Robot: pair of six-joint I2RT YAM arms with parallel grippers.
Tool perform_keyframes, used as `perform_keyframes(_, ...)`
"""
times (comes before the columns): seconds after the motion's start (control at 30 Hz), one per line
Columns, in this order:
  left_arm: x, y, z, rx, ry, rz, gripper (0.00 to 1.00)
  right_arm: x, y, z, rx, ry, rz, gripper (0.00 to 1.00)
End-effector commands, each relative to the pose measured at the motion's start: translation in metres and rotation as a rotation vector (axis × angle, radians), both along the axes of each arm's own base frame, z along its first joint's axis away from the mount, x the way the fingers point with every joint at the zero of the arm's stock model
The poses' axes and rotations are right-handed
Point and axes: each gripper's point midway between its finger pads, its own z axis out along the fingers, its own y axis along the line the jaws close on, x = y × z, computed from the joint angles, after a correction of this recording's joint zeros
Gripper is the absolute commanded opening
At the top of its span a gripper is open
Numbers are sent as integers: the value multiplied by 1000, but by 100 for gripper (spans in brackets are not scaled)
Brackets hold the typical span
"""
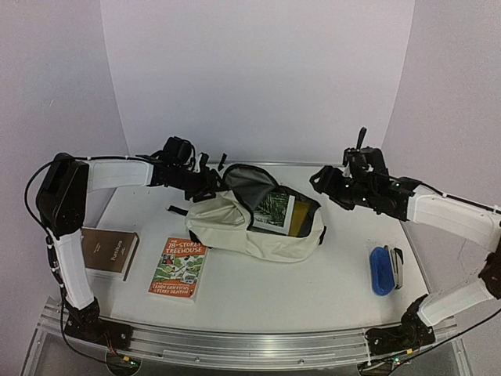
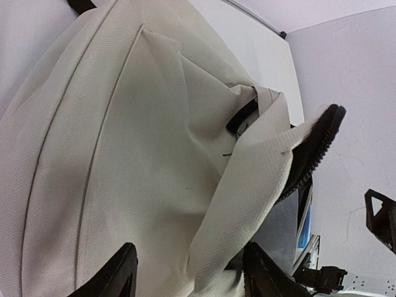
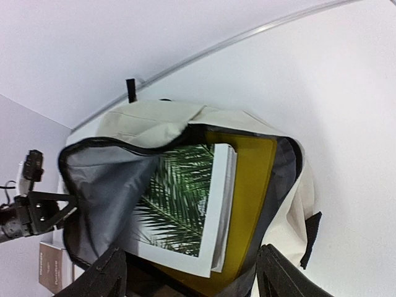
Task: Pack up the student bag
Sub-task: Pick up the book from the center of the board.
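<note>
Near bench, left: orange paperback book (image 1: 178,268) and brown flat book (image 1: 109,251) lying loose on the white bench (image 1: 313,290).
Near bench, right: blue oblong case (image 1: 380,270), with a small white-grey item (image 1: 397,265) just beside it, too small to name.
Bag place: large cream canvas student bag with black trim (image 1: 235,231) lying on its side mid-bench, beyond the loose books and between both arms; main mouth unzipped, gaping toward the right arm.
Bag contents: white book with palm-leaf cover (image 3: 179,204) on top of a mustard yellow flat book (image 3: 247,185), both partway inside against the dark grey lining (image 3: 111,179).
Bag handling: soft, floppy shell, probably light; folds and sags, no stiff wall. Likely to slide on the smooth bench if pushed. Weight mostly from the books inside.
Where to grip: zip-trim rim (image 3: 93,143) or a canvas fold by the mouth to hold it open; black strap (image 3: 309,238) for dragging. Flat panel too slack to pinch cleanly.
Left claw (image 2: 189,278): at the bag's far left end, fingers parted, astride a raised canvas fold; no pinch seen, nothing held.
Right claw (image 3: 195,281): far right, hovering off the open mouth, fingers spread wide, empty, touching nothing.
</note>
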Motion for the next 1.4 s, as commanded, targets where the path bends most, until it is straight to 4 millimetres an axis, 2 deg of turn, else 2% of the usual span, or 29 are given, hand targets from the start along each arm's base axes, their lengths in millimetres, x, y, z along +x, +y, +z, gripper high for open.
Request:
perform_keyframes(0.0, -9, 8, 56, -62, -121, -11, 71, -16, 2, 29, 52, -48, 58, 71)
perform_keyframes(0.13, -30, 15, 86, -100, -179, -40, 86, -29, 8, 42, 95, -67, 108, 71)
perform_keyframes(0.23, -49, 26, 101, -116, -211, -36, 95, -39, 15, 43, 117, -64, 140, 71)
perform_keyframes(0.37, -71, 56, 102, -81, -223, 40, 100, -56, 36, 40, 157, -60, 197, 71)
perform_keyframes(0.53, -94, 104, 56, 3, -109, 200, 100, -81, 79, 25, 213, -34, 290, 71)
perform_keyframes(0.7, -118, 138, -3, 43, 37, 305, 100, -108, 135, 1, 279, 6, 386, 70)
perform_keyframes(0.83, -129, 162, -37, 73, 122, 370, 100, -125, 180, -21, 279, 64, 436, 68)
perform_keyframes(1.03, -134, 165, -60, 84, 187, 377, 100, -139, 243, -49, 263, 130, 522, 66)
perform_keyframes(1.1, -135, 163, -67, 80, 208, 364, 100, -137, 254, -69, 240, 164, 528, 66)
perform_keyframes(1.37, -143, 158, -101, 112, 307, 327, 100, -134, 288, -121, 201, 251, 565, 63)
